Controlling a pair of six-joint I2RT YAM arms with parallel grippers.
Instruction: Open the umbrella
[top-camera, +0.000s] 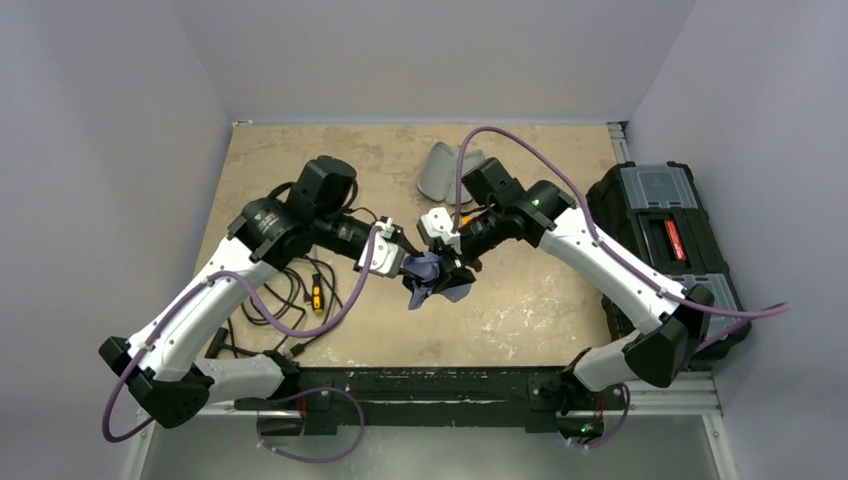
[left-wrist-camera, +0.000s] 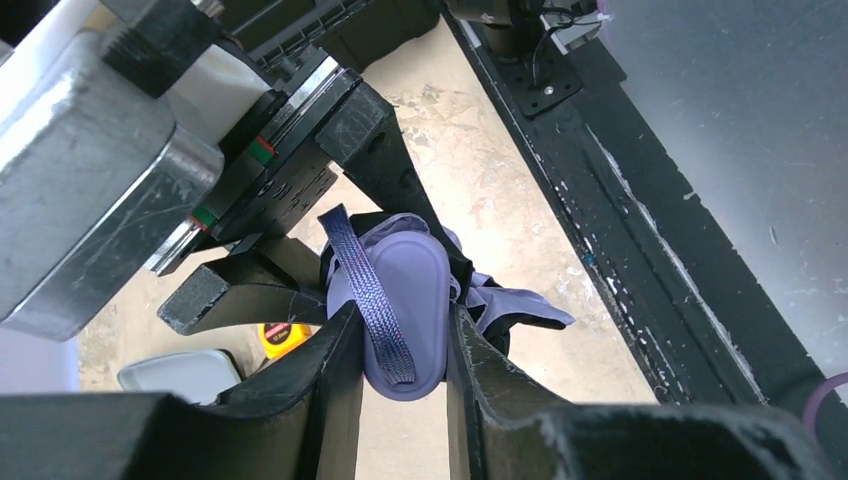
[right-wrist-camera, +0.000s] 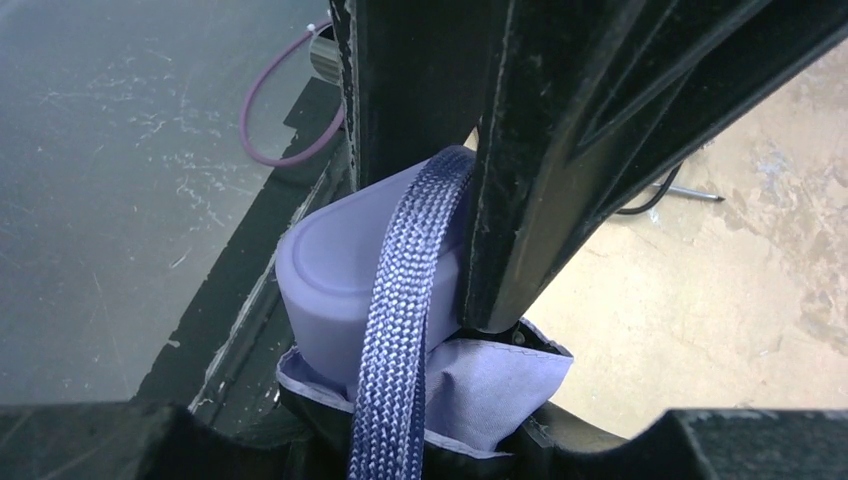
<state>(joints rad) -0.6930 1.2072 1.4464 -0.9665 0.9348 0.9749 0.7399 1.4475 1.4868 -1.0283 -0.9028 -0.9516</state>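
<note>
The umbrella (top-camera: 437, 276) is folded and hangs above the table's middle, held between both arms. My left gripper (top-camera: 405, 264) (left-wrist-camera: 403, 322) is shut on its small lavender handle (left-wrist-camera: 422, 280) (right-wrist-camera: 330, 265), one finger pressed on each side. A woven lavender strap (left-wrist-camera: 366, 290) (right-wrist-camera: 400, 330) runs over the handle. My right gripper (top-camera: 456, 262) (right-wrist-camera: 420, 445) is shut on the bunched canopy (right-wrist-camera: 495, 390) (left-wrist-camera: 515, 305) just below the handle. The canopy is lavender outside and black inside. The shaft is hidden.
A black toolbox (top-camera: 665, 240) stands off the table's right edge. A grey pouch (top-camera: 445, 170) lies at the back. Coiled black cables and a yellow screwdriver (top-camera: 316, 296) (left-wrist-camera: 280, 338) lie under the left arm. A black rail (top-camera: 430, 385) runs along the near edge.
</note>
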